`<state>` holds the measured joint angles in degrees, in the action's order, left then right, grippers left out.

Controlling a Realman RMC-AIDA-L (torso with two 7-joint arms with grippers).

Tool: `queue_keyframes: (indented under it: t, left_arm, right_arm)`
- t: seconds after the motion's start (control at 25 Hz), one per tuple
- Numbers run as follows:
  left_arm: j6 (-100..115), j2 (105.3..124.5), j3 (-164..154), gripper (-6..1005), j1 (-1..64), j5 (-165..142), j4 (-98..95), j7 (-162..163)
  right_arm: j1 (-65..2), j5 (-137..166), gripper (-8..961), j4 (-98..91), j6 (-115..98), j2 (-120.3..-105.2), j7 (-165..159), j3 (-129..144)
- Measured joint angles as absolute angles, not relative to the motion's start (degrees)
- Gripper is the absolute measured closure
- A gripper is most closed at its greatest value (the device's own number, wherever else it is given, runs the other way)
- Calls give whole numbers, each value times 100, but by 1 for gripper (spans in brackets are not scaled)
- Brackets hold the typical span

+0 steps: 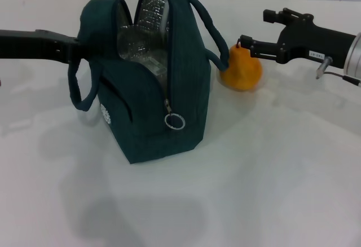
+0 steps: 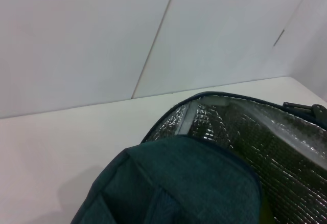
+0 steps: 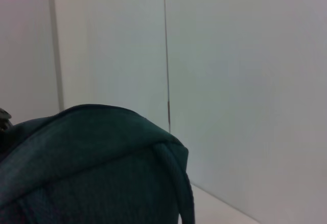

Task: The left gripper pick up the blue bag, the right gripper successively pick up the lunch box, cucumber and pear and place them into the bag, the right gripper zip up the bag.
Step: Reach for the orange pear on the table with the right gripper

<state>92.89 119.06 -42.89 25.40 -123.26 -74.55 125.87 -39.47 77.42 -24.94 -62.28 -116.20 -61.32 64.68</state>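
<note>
1. We count one blue bag (image 1: 152, 111) standing upright on the white table (image 1: 271, 190), its top open and the silver foil lining (image 1: 148, 16) showing.
2. We count two loop handles: one (image 1: 82, 86) hangs on the robot's left side of the bag, the other (image 1: 211, 38) arches on its right side.
3. One metal ring pull (image 1: 175, 122) hangs at the low end of the zipper on the bag's near face.
4. One round white logo (image 1: 106, 115) sits low on the bag's left side; we cannot read any writing on it.
5. One pear (image 1: 241, 69) rests on the table just beside the bag's right handle.
6. The left gripper (image 1: 76, 49) reaches the bag's left upper edge; we cannot tell how its fingers stand.
7. The right gripper (image 1: 243, 43) is at the pear's top, its fingers open, the lower one beside the stem; they do not grip it.
8. A small label sits on the right wrist; its text is unreadable.
</note>
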Motion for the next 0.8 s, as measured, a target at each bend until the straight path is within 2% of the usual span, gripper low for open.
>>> queue_keyframes:
  t: [0.8]
  left_arm:
    - [9010, 11931, -4289, 962, 2549, -12043, -7162, 12580]
  right_arm:
    - [-4394, 6895, 177, -1288, -6031, -11619, -5215, 6596]
